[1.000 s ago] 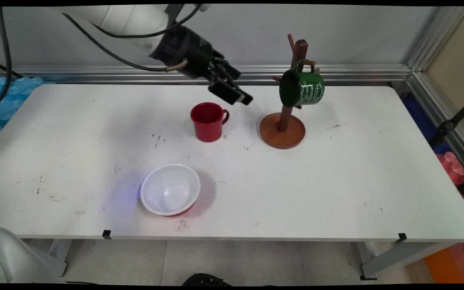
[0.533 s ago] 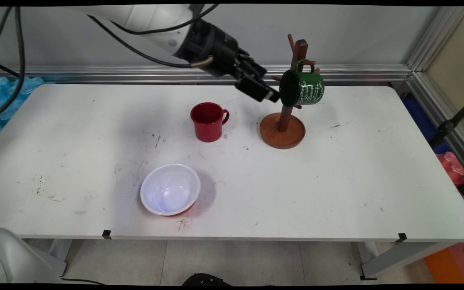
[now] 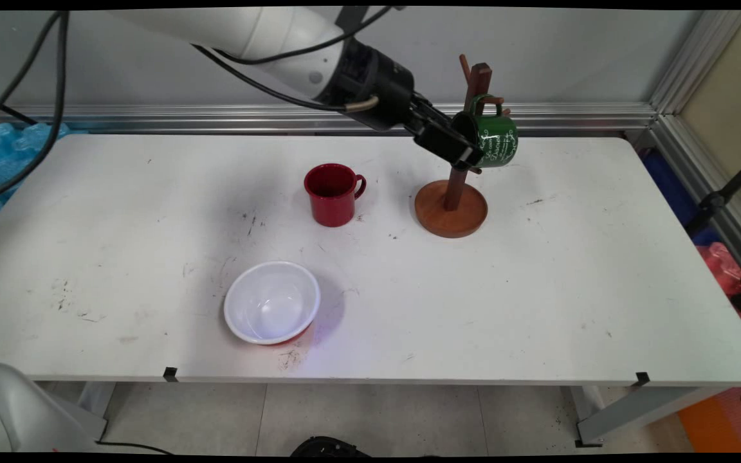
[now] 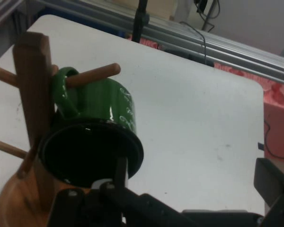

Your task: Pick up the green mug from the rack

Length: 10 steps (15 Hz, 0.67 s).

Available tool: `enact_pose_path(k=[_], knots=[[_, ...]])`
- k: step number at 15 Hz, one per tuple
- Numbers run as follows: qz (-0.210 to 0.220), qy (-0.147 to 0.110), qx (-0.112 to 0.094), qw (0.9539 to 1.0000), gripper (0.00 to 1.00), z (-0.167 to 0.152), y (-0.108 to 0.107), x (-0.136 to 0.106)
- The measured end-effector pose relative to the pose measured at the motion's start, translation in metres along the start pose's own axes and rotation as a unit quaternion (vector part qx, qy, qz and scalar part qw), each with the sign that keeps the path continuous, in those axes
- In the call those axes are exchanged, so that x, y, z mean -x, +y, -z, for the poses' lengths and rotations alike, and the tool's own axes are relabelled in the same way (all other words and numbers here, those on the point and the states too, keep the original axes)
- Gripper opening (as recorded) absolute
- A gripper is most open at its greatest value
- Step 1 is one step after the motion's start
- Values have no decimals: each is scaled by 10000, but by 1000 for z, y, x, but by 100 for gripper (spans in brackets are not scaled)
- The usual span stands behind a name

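Right now my gripper (image 3: 467, 151) is spread wide and grips nothing, one finger (image 4: 119, 172) poking into the mouth of the green mug (image 3: 493, 141) hanging sideways on the rack's (image 3: 451, 209) peg (image 4: 92, 75).

Even bright light | soft shadows (hand view slightly soft) — no glare

Main view: fixed above the near side, looking down across the surface (image 3: 538, 289) toward the wall. Hand view: mounted on the hand, close up. Shared by both: green mug (image 3: 496, 140) (image 4: 104, 101) on wooden rack (image 3: 454, 193) (image 4: 33, 94).
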<state>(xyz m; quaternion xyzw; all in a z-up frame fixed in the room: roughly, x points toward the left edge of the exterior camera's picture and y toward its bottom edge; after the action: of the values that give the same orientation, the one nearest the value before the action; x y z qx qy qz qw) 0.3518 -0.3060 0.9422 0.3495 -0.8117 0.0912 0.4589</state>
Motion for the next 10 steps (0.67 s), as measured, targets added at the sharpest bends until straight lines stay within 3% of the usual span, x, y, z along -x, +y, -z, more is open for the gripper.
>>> enact_pose_path(k=[10], knots=[[507, 121, -95, 9986, 100, -38, 3, -2]])
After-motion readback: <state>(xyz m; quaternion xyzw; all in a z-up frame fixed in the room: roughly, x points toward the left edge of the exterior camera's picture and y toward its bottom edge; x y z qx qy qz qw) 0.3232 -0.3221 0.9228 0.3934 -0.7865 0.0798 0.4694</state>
